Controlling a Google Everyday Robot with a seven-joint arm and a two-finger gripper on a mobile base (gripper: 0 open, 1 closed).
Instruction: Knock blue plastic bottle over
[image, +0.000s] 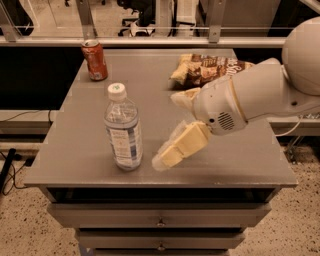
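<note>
The blue plastic bottle (123, 128) stands upright on the grey table (75, 150), near its front left. It is clear, with a white cap and a blue-and-white label. My gripper (167, 150) hangs low over the table just right of the bottle's base, a small gap away from it. The white arm reaches in from the right.
A red-orange soda can (95, 60) stands at the back left corner. A brown chip bag (207, 67) lies at the back right, partly behind my arm. Drawers sit below the table's front edge. Office chairs and a railing stand behind.
</note>
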